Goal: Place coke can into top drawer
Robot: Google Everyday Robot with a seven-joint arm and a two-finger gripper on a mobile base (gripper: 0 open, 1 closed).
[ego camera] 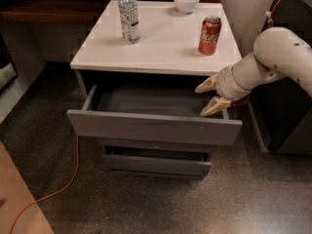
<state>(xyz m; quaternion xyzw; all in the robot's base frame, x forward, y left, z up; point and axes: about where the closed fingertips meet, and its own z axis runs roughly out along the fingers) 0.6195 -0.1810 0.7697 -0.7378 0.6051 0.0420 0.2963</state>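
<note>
The red coke can (209, 35) stands upright on the white cabinet top (161, 43), near its right edge. The top drawer (153, 126) is pulled open below it and its grey inside holds nothing. My gripper (210, 97) is at the drawer's right end, just below the cabinet top's front edge and below the can. Its two tan fingers (205, 85) point left and are spread apart with nothing between them.
A clear plastic bottle (128, 14) stands at the back left of the cabinet top and a white bowl (186, 2) at the back. A lower grey drawer (156, 164) is slightly open. An orange cable (58, 189) lies on the floor at left.
</note>
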